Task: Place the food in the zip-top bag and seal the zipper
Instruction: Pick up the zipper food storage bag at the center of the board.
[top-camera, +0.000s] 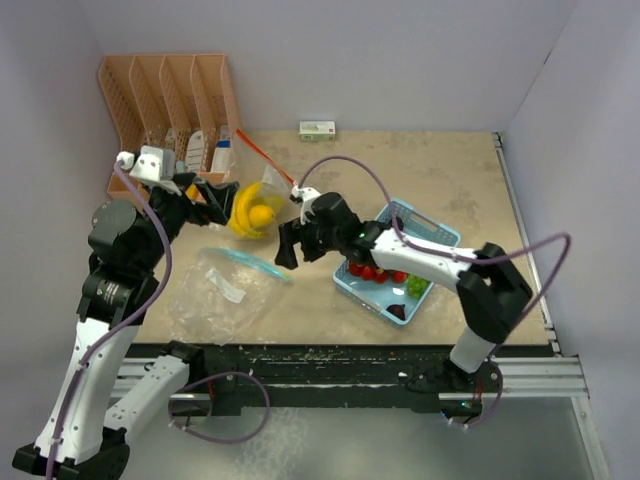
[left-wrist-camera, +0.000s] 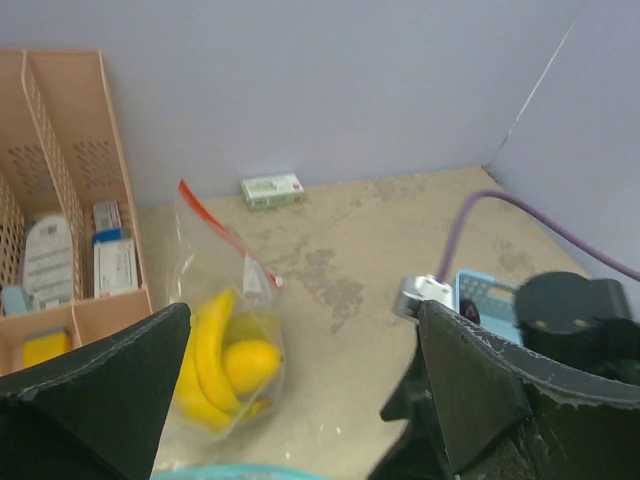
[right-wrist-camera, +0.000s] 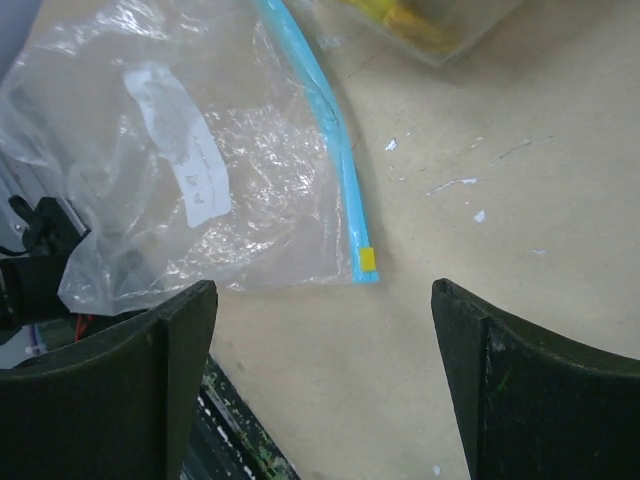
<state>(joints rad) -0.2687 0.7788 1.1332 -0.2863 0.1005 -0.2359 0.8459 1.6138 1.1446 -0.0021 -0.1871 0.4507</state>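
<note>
- Looking down from the top camera, the left pincer hangs open just beside a red-zipper bag at the back left of the desk. A toy banana and a lemon sit inside that bag.
- The right pincer is spread open near the middle of the desk, between that bag and a light-blue basket. It is close to one end of a flat, clear blue-zipper bag.
- The basket holds red toy fruits, a green piece and a dark purple piece.
- A peach file organizer stands in the back left corner, and a small box lies by the back wall.
- In the left wrist view, both fingers stand wide apart and grip nothing. The red-zipper bag lies ahead between them, with its zipper end toward the back wall and the banana and lemon showing through the plastic.
- In the right wrist view, the fingers are apart over bare desk. The blue zipper ends just ahead of the gap, with a yellow slider at that end.
</note>
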